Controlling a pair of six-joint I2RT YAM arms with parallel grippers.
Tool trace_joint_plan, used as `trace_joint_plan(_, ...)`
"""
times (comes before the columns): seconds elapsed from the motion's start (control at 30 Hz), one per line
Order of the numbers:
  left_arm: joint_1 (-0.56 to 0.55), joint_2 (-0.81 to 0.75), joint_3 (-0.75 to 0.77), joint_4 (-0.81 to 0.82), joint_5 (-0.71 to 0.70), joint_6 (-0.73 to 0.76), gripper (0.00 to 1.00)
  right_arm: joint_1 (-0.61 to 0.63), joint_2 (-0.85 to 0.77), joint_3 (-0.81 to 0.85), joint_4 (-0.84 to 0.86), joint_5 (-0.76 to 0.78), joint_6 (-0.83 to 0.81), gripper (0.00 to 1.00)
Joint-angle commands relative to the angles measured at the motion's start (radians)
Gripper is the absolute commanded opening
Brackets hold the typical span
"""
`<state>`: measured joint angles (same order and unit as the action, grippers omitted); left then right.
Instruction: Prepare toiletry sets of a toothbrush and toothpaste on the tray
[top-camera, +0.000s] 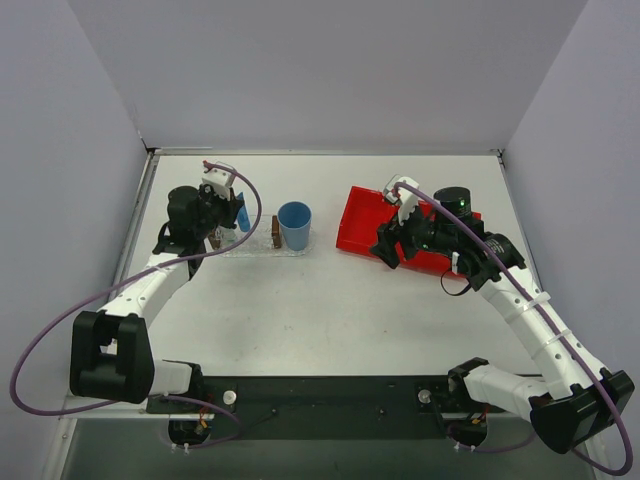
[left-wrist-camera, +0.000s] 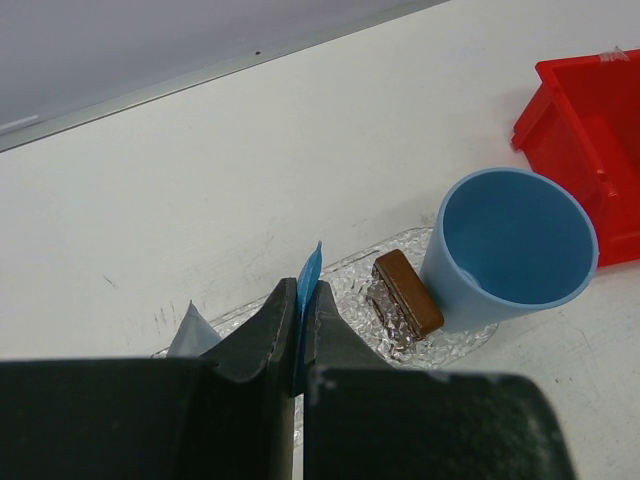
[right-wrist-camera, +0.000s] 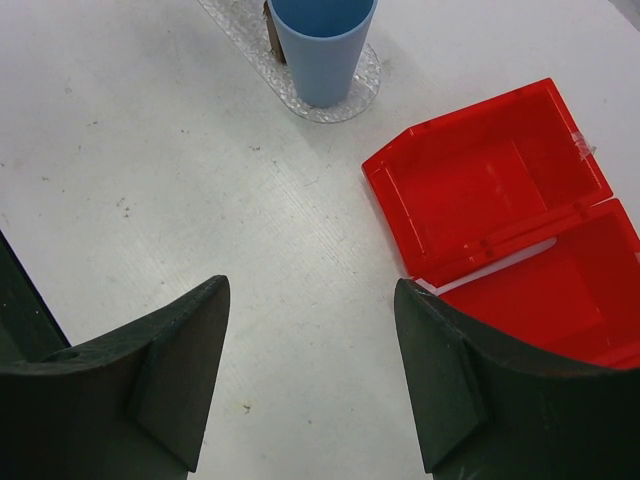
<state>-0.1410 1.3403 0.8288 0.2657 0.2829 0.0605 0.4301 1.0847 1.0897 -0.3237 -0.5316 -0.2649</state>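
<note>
In the left wrist view my left gripper (left-wrist-camera: 303, 288) is shut on the bright blue toothpaste tube (left-wrist-camera: 312, 262), holding it on edge high above the clear bumpy tray (left-wrist-camera: 350, 283). From above, that gripper (top-camera: 236, 207) hangs over the tray's left part (top-camera: 252, 250). A white-grey toothpaste tube (left-wrist-camera: 190, 335) lies on the tray left of my fingers. My right gripper (right-wrist-camera: 308, 290) stands open and empty over the left end of the red bin (right-wrist-camera: 480, 190). A slim white stick, the toothbrush by its look (right-wrist-camera: 500, 262), lies in the bin along its divider.
A blue cup (top-camera: 294, 225) stands on the tray's right end, with a brown block (left-wrist-camera: 408, 292) just left of it. The red two-compartment bin (top-camera: 360, 225) sits right of centre, partly under my right arm. Grey walls close in the table on three sides.
</note>
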Motion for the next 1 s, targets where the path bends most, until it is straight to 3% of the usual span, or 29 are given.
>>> trace_joint_plan(0.0, 0.007, 0.0, 0.032, 0.053, -0.011, 0.005, 0.0, -0.008, 0.0, -0.002, 0.034, -0.028, -0.002, 0.61)
trace_joint_plan(0.97, 0.026, 0.056, 0.029, 0.093, -0.005, -0.028, 0.0, -0.014, -0.005, -0.016, 0.037, -0.025, -0.008, 0.61)
